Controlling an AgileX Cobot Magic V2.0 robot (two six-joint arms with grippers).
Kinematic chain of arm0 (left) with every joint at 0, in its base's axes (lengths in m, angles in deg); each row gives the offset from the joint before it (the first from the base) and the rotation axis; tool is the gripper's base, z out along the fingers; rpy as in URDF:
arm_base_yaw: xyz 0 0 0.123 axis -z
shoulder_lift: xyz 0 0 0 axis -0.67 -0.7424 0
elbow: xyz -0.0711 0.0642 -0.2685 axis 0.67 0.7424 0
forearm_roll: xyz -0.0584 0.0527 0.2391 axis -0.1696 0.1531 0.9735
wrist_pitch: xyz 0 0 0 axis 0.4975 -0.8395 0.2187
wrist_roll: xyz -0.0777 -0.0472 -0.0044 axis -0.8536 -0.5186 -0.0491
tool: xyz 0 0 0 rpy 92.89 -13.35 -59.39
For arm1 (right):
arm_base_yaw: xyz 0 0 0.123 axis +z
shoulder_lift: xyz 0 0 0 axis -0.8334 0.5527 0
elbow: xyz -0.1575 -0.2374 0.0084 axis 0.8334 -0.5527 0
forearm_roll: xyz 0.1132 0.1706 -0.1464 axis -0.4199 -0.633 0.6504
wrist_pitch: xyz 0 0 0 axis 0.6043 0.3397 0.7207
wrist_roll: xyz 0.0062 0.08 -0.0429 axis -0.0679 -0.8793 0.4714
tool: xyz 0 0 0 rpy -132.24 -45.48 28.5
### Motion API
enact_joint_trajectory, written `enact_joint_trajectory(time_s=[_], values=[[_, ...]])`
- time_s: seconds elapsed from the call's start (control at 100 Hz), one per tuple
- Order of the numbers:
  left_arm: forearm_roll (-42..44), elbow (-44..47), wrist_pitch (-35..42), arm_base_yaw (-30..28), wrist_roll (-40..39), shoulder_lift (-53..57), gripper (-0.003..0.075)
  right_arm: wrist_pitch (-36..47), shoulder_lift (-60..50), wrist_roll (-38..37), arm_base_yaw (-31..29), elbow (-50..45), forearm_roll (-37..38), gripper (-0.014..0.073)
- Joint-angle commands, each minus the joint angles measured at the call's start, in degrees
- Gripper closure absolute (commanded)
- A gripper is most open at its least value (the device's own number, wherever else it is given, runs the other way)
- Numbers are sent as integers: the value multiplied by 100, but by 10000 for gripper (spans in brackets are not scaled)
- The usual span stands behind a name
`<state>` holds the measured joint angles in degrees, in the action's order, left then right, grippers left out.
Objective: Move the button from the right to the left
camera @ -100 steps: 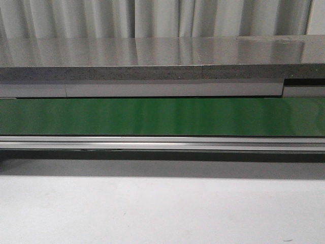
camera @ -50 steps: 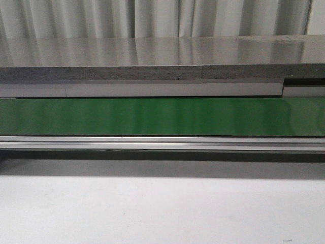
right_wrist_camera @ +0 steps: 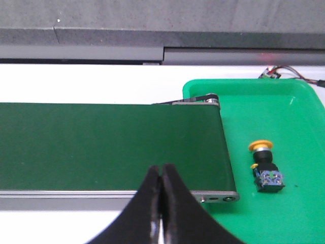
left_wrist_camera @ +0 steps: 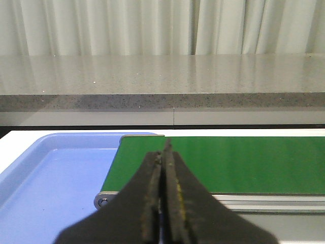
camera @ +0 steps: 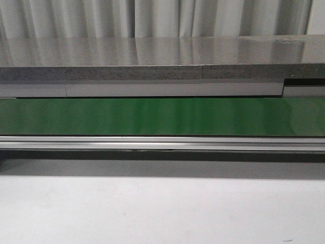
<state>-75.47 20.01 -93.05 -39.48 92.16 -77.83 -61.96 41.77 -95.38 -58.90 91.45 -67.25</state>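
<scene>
The button (right_wrist_camera: pixel 265 170), with a yellow-orange cap and a black body, lies on its side in the green tray (right_wrist_camera: pixel 284 213) beside the belt's end. My right gripper (right_wrist_camera: pixel 162 169) is shut with nothing in it, over the near edge of the green conveyor belt (right_wrist_camera: pixel 101 147), well apart from the button. My left gripper (left_wrist_camera: pixel 165 150) is also shut and empty, above the other end of the belt (left_wrist_camera: pixel 244 162). A blue tray (left_wrist_camera: pixel 45 178) sits at that end. Neither gripper nor the button shows in the front view.
A long grey stone-like counter (camera: pixel 152 56) runs behind the belt (camera: pixel 162 117), with pale curtains behind it. The belt's metal side rail (camera: pixel 162 143) faces a white tabletop (camera: pixel 162 213). A small circuit board with wires (right_wrist_camera: pixel 277 71) lies behind the green tray.
</scene>
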Motion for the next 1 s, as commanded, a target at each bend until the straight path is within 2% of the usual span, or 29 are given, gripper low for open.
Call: enact_joint_trajectory(time_s=[0.0,0.16,0.44,0.49,0.56,0.68,0.73,0.79,0.88,0.99], values=[[-21,256,473,50,-56,172,741,44,457,17,6,513,3,662],[-21,256,473,50,-56,172,741,-189,1120,5,-7,953,8,662],[-21,256,473,50,-56,172,741,-575,1743,22,-510,1339,8,645],[-21,256,473,50,-56,172,741,-658,1790,109,-686,1375,8,599],[-21,256,473,50,-56,172,741,-805,1846,305,-937,1392,8,473],[-21,256,473,50,-56,172,741,-949,1902,551,-1277,1392,20,158],[-21,256,473,50,-56,172,741,-1017,1935,703,-1423,1392,100,74],[-21,256,473,50,-56,172,741,-1106,1987,856,-1596,1392,286,35],[-21,256,473,50,-56,172,741,-1143,2076,1088,-1889,1392,566,34],[-21,256,473,50,-56,172,741,-1045,2210,1344,-2304,1392,551,34]])
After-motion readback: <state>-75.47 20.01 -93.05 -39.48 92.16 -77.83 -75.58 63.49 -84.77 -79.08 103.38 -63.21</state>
